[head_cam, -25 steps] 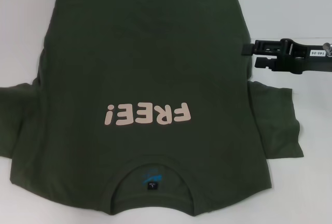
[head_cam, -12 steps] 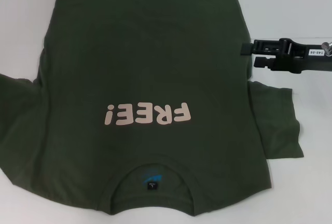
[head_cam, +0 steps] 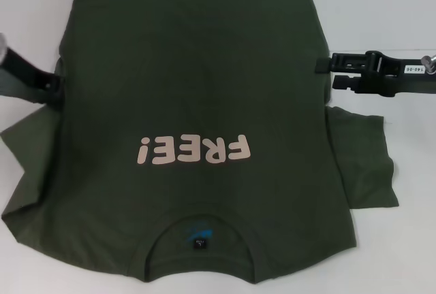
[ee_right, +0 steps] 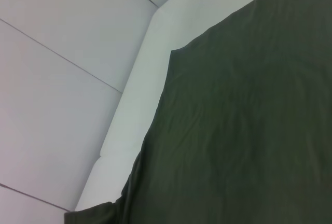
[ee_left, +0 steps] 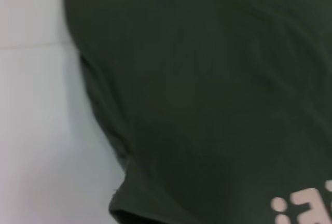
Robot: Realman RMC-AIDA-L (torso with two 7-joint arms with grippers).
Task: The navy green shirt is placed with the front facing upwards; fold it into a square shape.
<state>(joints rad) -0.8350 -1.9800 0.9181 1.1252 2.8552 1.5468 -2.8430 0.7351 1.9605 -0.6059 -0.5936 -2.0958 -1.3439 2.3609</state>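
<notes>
White tabletop (head_cam: 409,253) fills my head view, and the navy green shirt (head_cam: 197,103) lies spread across most of it, front side up. From my seat the pale pink "FREE!" print (head_cam: 194,150) reads upside down, with the round neck opening (head_cam: 199,236) and its small blue inner label (head_cam: 198,234) at the near edge of the frame and the hem at the far edge.

I see the left gripper (head_cam: 48,84) coming in from the left side, its dark tip at the shirt's left edge, just above the left sleeve (head_cam: 30,165). That sleeve sits rumpled and drawn in toward the body. These jaws are clenched, and they seem to have hold of some cloth; the tip merges with the dark fabric. My left wrist view gives me only the shirt's side edge (ee_left: 104,130) against the white surface, with a corner of the print.

On the other side, the right gripper (head_cam: 325,71) hangs level at the shirt's right edge, above the right sleeve (head_cam: 364,161), which lies flat and spread outward. Two dark fingers show, one above the other with a gap between them, so I read these jaws as parted and holding nothing. My right wrist view shows the shirt's far corner (ee_right: 176,53) on the table beside pale wall panels (ee_right: 57,79).
</notes>
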